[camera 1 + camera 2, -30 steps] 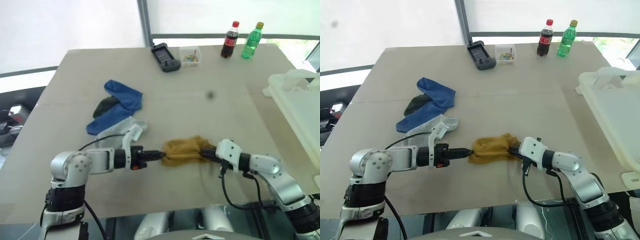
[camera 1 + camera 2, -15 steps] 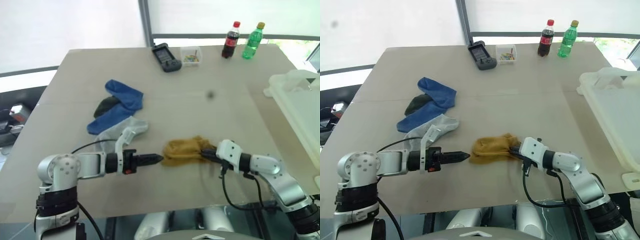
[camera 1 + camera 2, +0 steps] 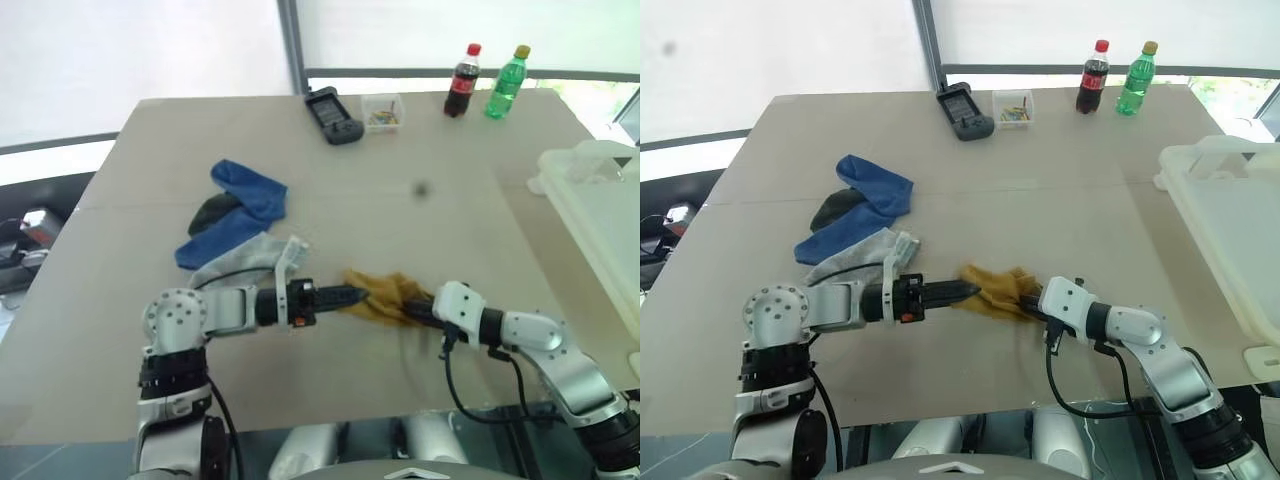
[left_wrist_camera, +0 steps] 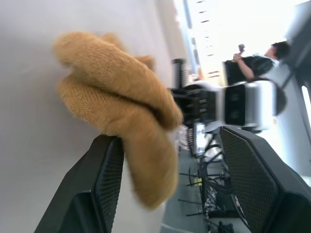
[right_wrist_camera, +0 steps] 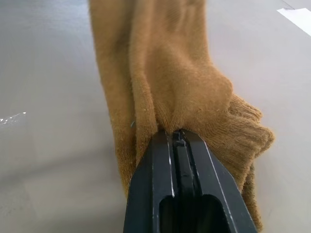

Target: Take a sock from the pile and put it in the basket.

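Right pincer (image 3: 1036,309) clamped tight on the cuff end of a mustard sock (image 3: 992,293), fingers pressed together over the knit; left pincer (image 3: 362,296) reaching in from the other side with fingers (image 4: 104,189) spread apart, the sock's bunched end lying between them, not seen gripped. Sock stretched low over the desk (image 3: 450,220) between the two arms, near the front edge, apart from the pile (image 3: 238,222) of blue, dark and grey socks lying to the left. Basket (image 3: 1230,230) hard against the right edge of the desk, its thick white rim overhanging there; broad bare stretch of tan surface between sock and basket, nothing standing in that gap. Far edge lined with a black handset (image 3: 332,114), a small clear box (image 3: 382,111) of coloured bits, a cola bottle (image 3: 461,80) and a green bottle (image 3: 505,81), all well apart from the arms. Faint seam crossing the desk sideways behind the pile; bright window band beyond the far edge; in the left wrist view, a person (image 4: 255,60) standing in the lit background.
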